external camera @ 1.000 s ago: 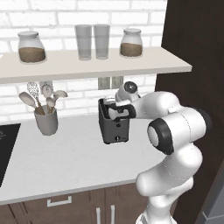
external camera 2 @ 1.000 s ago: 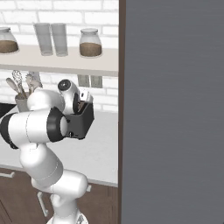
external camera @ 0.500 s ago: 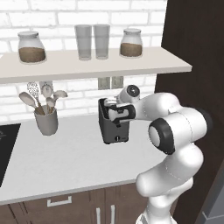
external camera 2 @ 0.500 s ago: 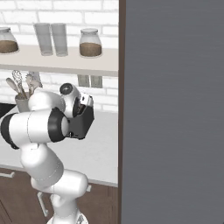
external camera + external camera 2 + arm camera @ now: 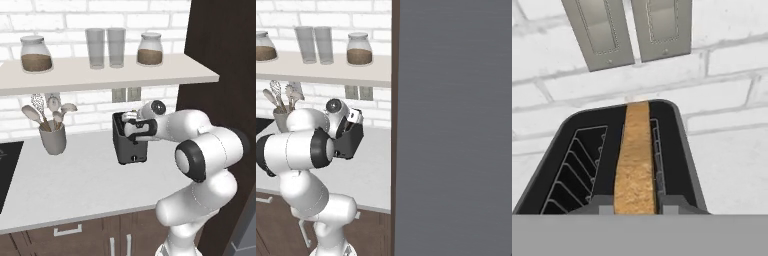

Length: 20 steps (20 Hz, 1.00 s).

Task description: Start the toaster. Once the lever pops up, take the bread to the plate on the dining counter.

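Closing of the fingers is what has changed: one second ago they stood wide over the toaster, and now they pinch the bread [image 5: 635, 165] from both faces. In the hand view the two finger tips [image 5: 600, 204] sit at 6 o'clock, one on each side of the slice, and they touch it. The gripper [image 5: 635, 205] has also come a little lower onto the top of the toaster, as the left base view shows.

The bread stands on edge in the right slot of the toaster [image 5: 130, 145], and its golden top runs from 6 o'clock toward 12 o'clock. The left slot, at 8 o'clock, is empty and shows its wire guides. Behind the toaster, at 12 o'clock, two grey outlet plates [image 5: 629, 30] sit on the white brick wall [image 5: 727, 75].

In the left base view the toaster is on the white worktop [image 5: 65, 185], with the utensil cup [image 5: 52, 137] well apart at its 9 o'clock.

I judge that the toasting step is over and the task is at the start of carrying. The next move should be a straight lift out of the slot, because a tilted pull may catch the slice on the guides. The plate and the dining counter still have to be reached.
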Tool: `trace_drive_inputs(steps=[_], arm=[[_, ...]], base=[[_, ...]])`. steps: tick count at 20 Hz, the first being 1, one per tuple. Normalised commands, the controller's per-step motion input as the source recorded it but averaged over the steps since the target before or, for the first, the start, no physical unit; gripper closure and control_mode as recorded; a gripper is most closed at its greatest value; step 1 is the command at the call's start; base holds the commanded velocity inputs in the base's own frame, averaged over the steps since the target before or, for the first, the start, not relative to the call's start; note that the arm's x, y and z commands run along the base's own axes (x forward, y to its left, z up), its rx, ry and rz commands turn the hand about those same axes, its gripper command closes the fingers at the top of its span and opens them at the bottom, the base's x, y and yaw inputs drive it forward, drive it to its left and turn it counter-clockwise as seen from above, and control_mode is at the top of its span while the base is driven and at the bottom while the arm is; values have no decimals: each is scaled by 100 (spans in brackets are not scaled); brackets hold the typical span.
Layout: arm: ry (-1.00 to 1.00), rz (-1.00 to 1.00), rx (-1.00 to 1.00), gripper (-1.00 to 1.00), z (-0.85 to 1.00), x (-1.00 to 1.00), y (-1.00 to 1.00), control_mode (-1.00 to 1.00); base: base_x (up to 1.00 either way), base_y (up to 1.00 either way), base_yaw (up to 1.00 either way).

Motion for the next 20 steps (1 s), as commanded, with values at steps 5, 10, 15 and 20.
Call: trace_drive_inputs(steps=[5,10,15,20], arm=[[-14,0,0,100,47,-20,0,-100],[-10,0,-1,100,70,-7,0,-100],[-8,0,0,100,70,-23,0,-100],[-3,0,0,100,17,-81,0,-100]], base=[[0,0,0],[0,0,0],[0,0,0],[0,0,0]])
